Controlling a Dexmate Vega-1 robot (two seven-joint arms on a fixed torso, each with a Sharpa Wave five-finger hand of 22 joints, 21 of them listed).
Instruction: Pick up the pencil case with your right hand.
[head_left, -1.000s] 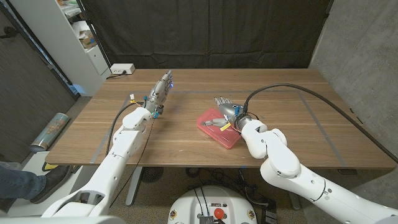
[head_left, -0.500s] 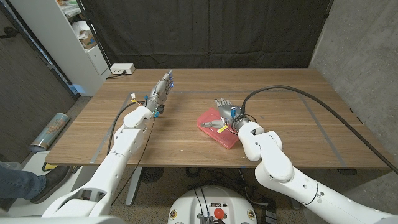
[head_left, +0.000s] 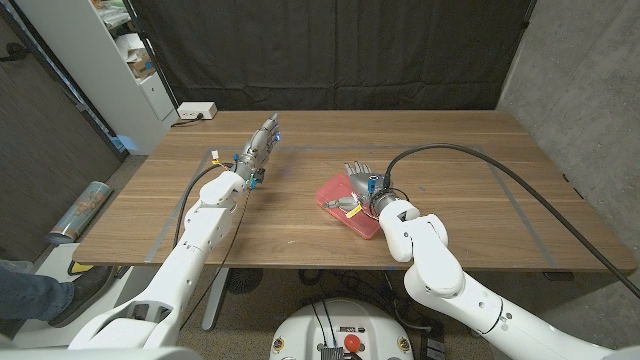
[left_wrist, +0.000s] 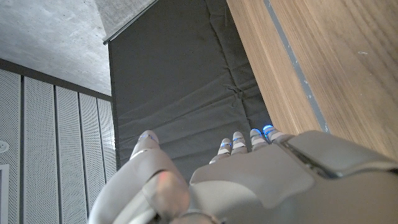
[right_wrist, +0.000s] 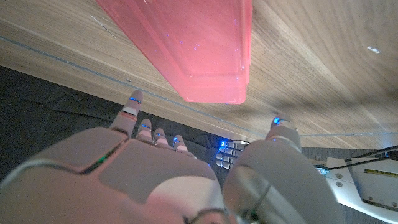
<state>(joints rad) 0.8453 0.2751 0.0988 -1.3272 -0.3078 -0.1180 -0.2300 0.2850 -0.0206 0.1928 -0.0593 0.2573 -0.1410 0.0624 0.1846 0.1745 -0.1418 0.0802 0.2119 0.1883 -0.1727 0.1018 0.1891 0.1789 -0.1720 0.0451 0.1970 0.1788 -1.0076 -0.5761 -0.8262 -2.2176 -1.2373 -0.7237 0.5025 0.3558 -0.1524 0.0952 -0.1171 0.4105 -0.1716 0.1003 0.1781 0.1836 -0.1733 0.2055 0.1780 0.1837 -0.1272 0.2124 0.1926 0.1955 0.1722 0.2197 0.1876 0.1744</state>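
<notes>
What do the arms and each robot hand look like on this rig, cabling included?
Both arms wear glossy white rounded shells. The left robot hand and right robot hand are grey metal with segmented fingers and blue-lit fingertips. Small yellow and blue tags sit at each wrist. A thick black cable loops from the right wrist across the table; a thinner black cable runs along the left forearm.

No text, label, brand, number or sign can be read anywhere in these pictures; the items on the white shelving unit (head_left: 110, 60) at the far left are too small and blurred to make out.
</notes>
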